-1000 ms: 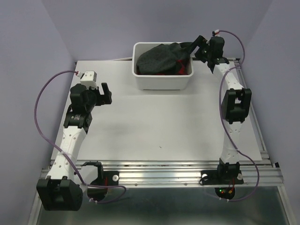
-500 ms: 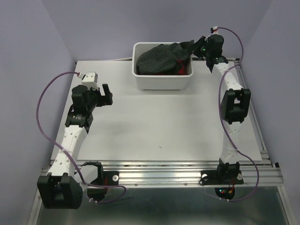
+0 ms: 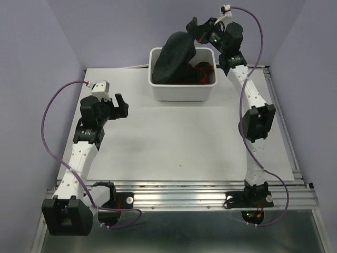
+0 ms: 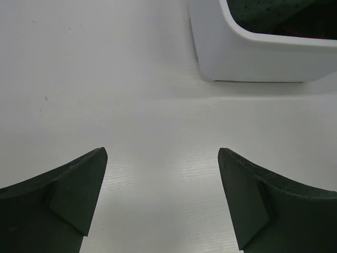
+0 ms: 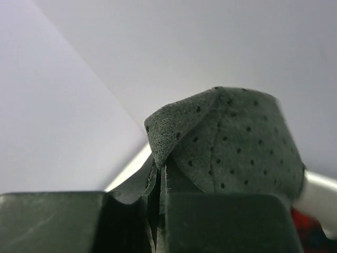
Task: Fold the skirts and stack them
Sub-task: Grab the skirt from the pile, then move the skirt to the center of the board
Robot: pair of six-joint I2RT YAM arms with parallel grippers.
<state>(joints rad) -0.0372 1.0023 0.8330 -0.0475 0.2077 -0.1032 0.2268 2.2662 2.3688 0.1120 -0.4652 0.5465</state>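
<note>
Watching from the top view. The table (image 3: 174,142) is a flat, matte white sheet with a few faint dark specks. Pale lilac walls (image 3: 105,31) close it in at 9, 12 and 3 o'clock. An aluminium rail (image 3: 184,197) runs along the 6 o'clock edge, where I see both arm bases. A purple cable (image 3: 47,116) loops out past the 9 o'clock edge beside the left arm.

The white tub (image 3: 181,94) sits at 12 o'clock on the table, close to the back wall.

The right gripper (image 3: 194,27) is raised above the tub's far rim, at roughly 12 to 1 o'clock. Its jaws are clamped tight on a corner of the charcoal skirt (image 3: 176,55). In the right wrist view I see dotted grey cloth pinched between the pads and bulging out just past them, with bare wall behind. From the pinch the skirt hangs down as a dark drape, and its lower part is inside the tub.

The plaid skirt (image 3: 202,71) lies in the tub toward its 3 o'clock side, showing red beside the charcoal cloth. I cannot tell how much of it is covered.

The left gripper (image 3: 120,105) hovers over the table at 9 o'clock, well apart from the tub. Its jaws are spread wide with nothing between them. Its wrist view shows white surface and the tub's near corner.
</note>
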